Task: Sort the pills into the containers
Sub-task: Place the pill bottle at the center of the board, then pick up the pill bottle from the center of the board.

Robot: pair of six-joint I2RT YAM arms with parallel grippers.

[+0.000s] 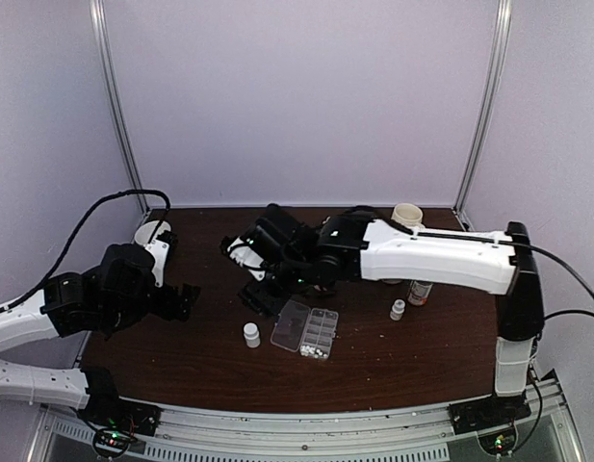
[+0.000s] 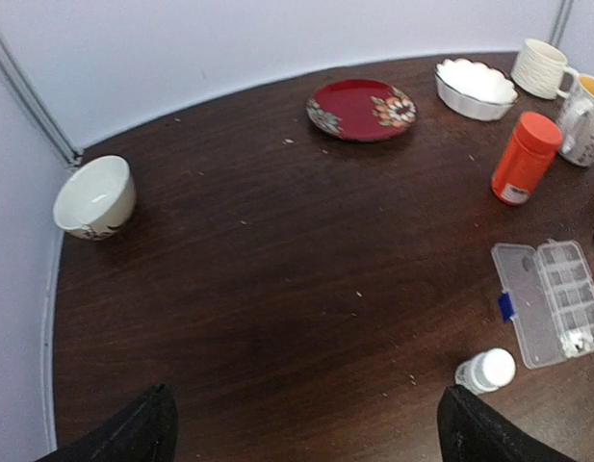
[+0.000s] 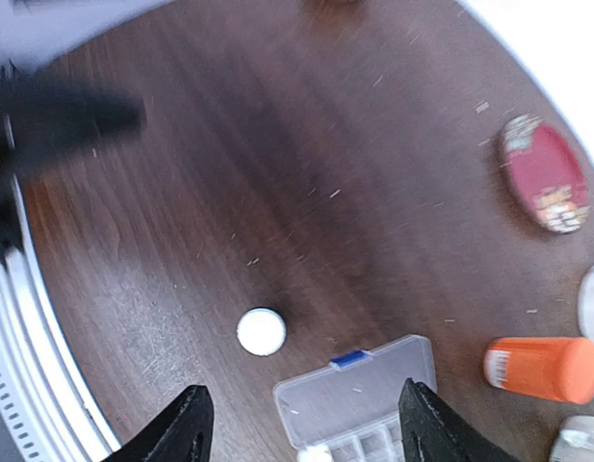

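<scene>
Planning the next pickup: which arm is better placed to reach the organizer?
Right. Its open gripper hangs close by the pill organizer; the left gripper, also open, sits farther off to the left.

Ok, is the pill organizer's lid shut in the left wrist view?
No, the pill organizer has its clear lid swung open and lying flat to one side on the table.

Dark matt wood-grain table (image 2: 277, 289), clear plastic pill organizer (image 2: 552, 303), glossy red plate (image 2: 362, 109), orange plastic bottle (image 2: 523, 159), glazed white bowl (image 2: 94, 197)
</scene>
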